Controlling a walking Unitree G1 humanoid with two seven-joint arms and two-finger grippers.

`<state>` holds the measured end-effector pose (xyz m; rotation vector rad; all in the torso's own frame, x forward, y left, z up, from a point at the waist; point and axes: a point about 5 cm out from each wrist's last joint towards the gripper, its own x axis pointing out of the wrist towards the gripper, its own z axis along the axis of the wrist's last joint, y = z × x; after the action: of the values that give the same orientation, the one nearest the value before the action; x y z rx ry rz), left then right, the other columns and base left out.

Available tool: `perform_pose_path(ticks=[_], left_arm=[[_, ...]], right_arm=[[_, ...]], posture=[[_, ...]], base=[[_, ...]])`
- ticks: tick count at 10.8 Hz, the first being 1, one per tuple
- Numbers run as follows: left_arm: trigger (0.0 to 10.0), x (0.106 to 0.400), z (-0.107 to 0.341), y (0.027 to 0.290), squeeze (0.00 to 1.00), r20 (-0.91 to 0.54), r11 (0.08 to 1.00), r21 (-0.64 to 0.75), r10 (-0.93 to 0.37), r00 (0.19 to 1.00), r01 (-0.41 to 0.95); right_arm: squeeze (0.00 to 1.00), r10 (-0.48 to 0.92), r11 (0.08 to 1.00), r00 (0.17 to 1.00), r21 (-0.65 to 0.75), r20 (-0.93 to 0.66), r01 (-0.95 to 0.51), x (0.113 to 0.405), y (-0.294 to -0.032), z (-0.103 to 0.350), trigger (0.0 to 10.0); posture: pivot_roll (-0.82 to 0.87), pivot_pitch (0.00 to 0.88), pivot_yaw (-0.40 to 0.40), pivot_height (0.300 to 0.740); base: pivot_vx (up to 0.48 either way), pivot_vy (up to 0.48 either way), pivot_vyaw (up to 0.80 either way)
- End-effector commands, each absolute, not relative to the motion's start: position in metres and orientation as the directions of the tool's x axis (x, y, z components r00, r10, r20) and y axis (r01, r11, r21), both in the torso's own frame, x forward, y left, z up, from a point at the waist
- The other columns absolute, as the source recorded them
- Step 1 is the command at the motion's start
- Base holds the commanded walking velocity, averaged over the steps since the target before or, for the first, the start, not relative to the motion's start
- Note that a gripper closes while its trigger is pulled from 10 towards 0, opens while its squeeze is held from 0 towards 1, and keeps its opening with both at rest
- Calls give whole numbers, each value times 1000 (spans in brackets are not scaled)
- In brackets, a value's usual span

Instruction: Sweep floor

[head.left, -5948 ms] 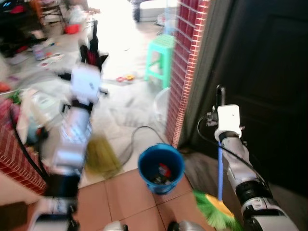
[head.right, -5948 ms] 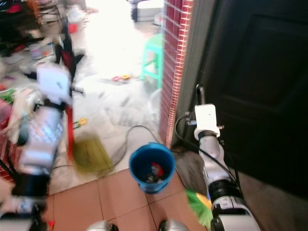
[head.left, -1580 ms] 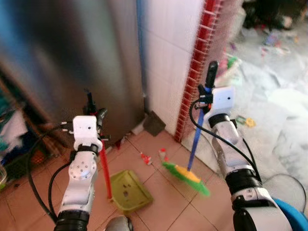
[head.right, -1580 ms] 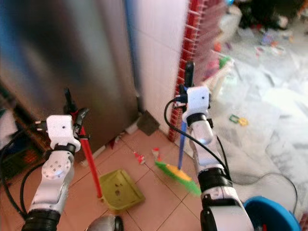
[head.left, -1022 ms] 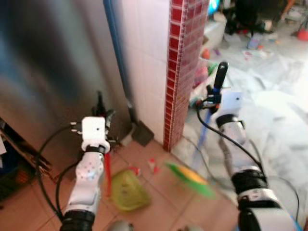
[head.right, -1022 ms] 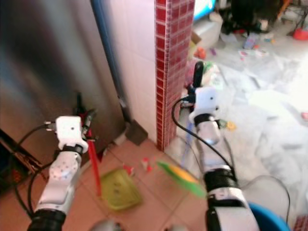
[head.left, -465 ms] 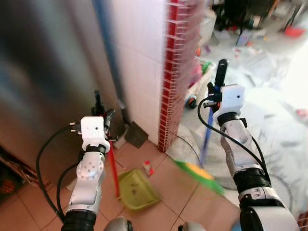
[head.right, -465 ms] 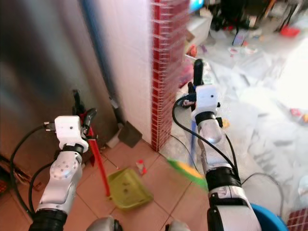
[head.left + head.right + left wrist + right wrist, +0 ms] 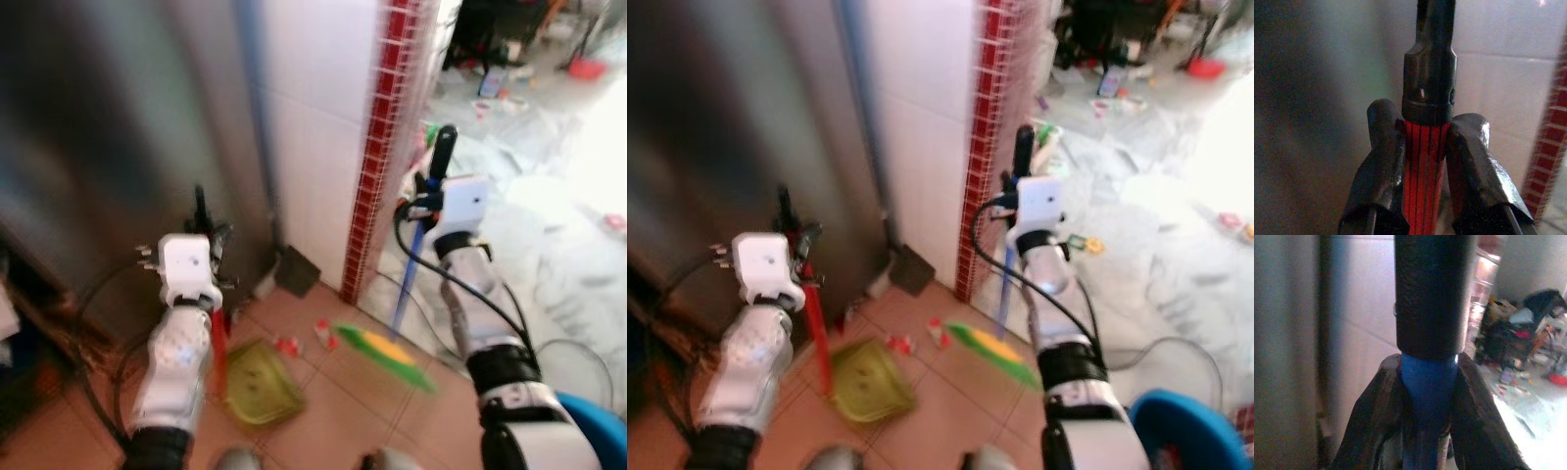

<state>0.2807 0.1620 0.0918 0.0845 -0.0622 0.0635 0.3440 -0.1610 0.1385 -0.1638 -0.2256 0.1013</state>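
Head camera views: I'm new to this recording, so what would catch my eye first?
The two tools: the right gripper clamps a blue-handled broom with green-and-yellow bristles on the tiles, while the left gripper clamps the red handle of a yellow-green dustpan. Small red-and-white litter lies between them, near the red brick pillar.

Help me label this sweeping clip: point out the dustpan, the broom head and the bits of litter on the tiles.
dustpan [image 9: 257, 384], left eye view, middle of its yellow-green tray.
broom head [image 9: 384, 353], left eye view, on the green and yellow bristles.
litter [image 9: 324, 333], left eye view, on the small red and white scrap between dustpan and broom.
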Motion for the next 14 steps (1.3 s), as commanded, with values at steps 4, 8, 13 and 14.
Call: perform_pose_path(ticks=[4,8,13,14], left_arm=[[10000,284,109,159,0,159,994,103,28,987,-45],[10000,284,108,158,0,154,995,94,25,988,-40],[10000,283,106,157,0,144,995,95,28,989,-42],[10000,281,105,156,0,139,994,102,31,990,-45]], right_arm=[[0,133,982,944,-170,301,-84,348,-156,159,10000],[0,129,982,945,-170,301,-80,347,-156,158,10000],[0,118,983,946,-170,302,-69,349,-157,159,10000],[0,98,984,948,-173,303,-46,352,-160,161,10000]], posture=[[-17,0,10,740],[-15,0,10,740],[-9,0,7,740],[-1,0,6,740]], base=[[274,0,0],[444,0,0],[228,0,0],[0,0,0]])
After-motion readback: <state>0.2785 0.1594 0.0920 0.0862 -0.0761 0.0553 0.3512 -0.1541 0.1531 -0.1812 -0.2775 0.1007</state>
